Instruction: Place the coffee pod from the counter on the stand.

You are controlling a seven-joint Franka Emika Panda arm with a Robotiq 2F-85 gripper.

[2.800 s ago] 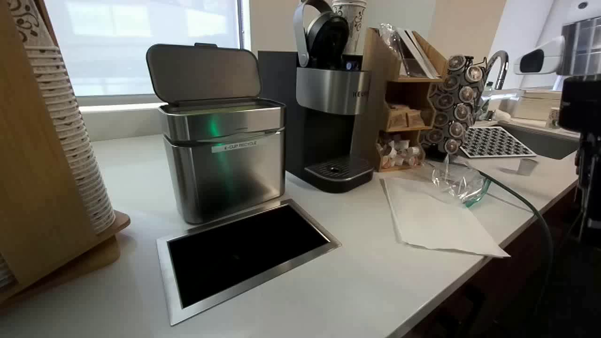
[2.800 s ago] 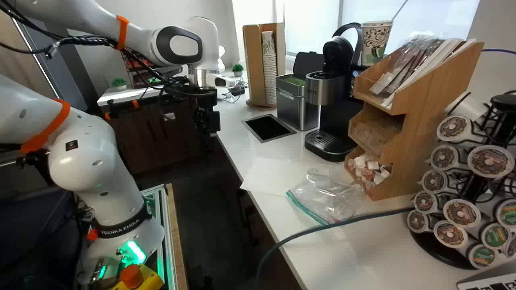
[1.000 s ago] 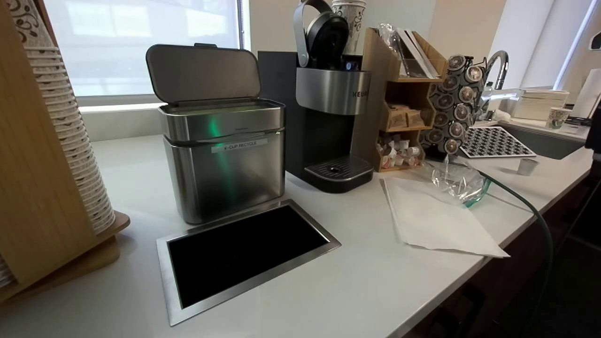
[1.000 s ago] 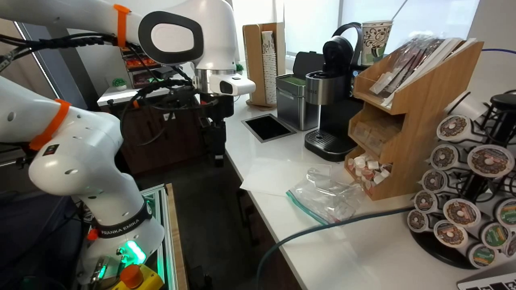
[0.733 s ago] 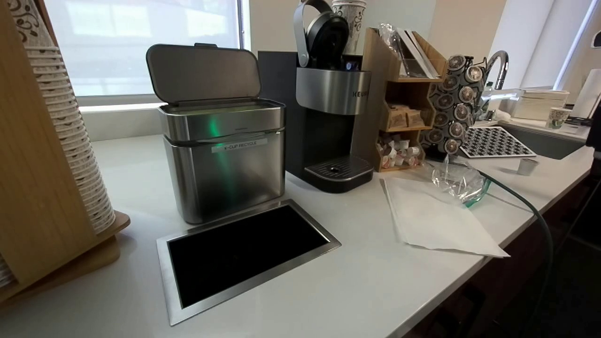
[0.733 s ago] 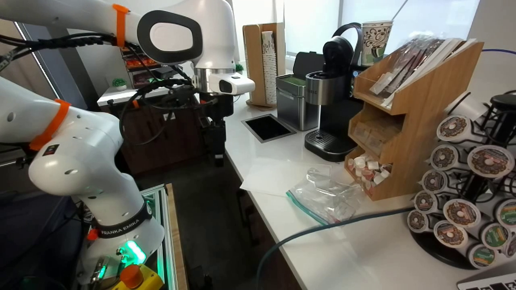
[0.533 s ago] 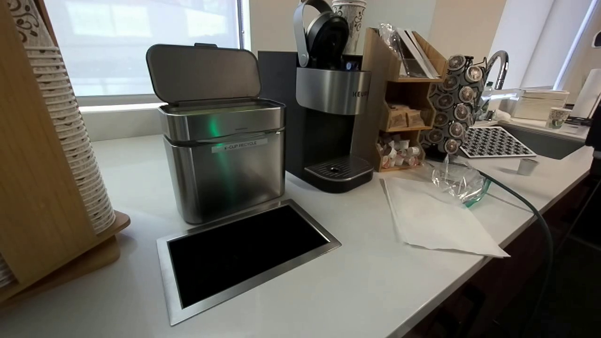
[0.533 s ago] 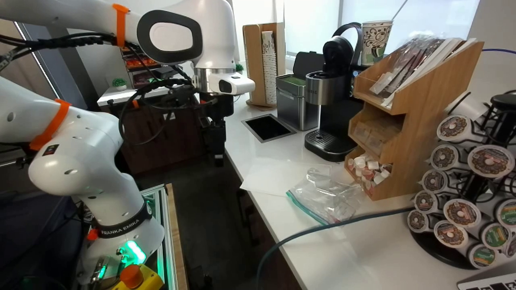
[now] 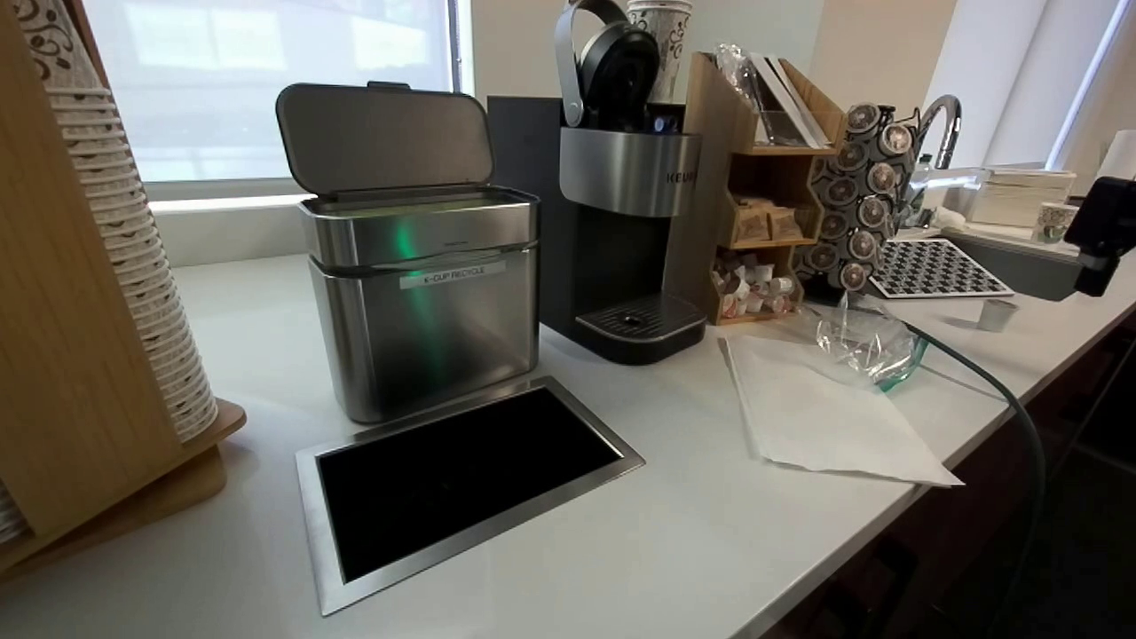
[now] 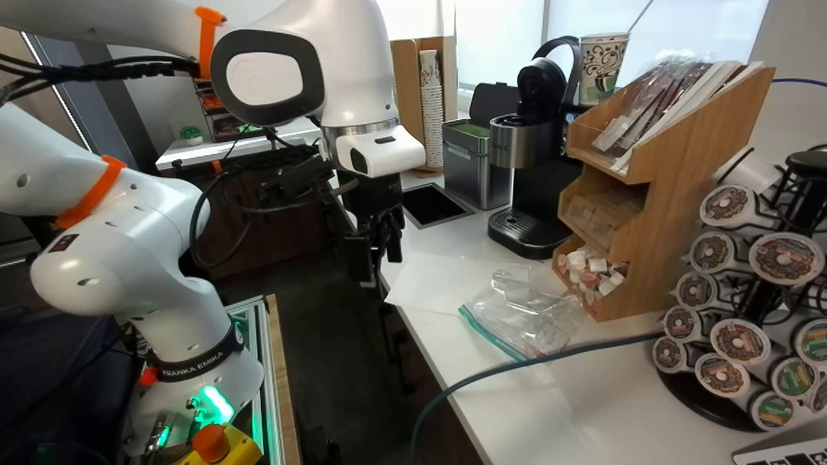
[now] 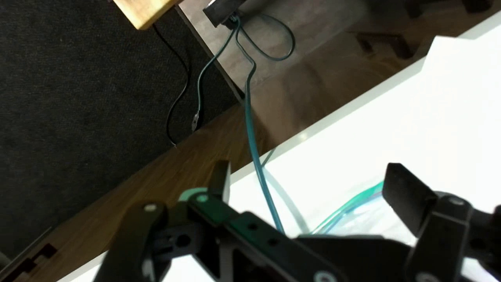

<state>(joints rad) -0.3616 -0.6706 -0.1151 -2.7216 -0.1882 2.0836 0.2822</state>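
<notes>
Near the counter (image 10: pixel 555 413), end effector (image 11: pixel 309 180), fingers (image 11: pixel 403 188) spread wide apart

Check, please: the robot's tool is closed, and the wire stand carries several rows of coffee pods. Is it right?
Not fully: the tool is open, with its fingers apart, as the wrist view shows. The wire stand does carry several rows of coffee pods.

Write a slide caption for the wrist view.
Open, empty hand near the edge of the counter, with a teal cable crossing that edge and a clear bag partly visible.
</notes>
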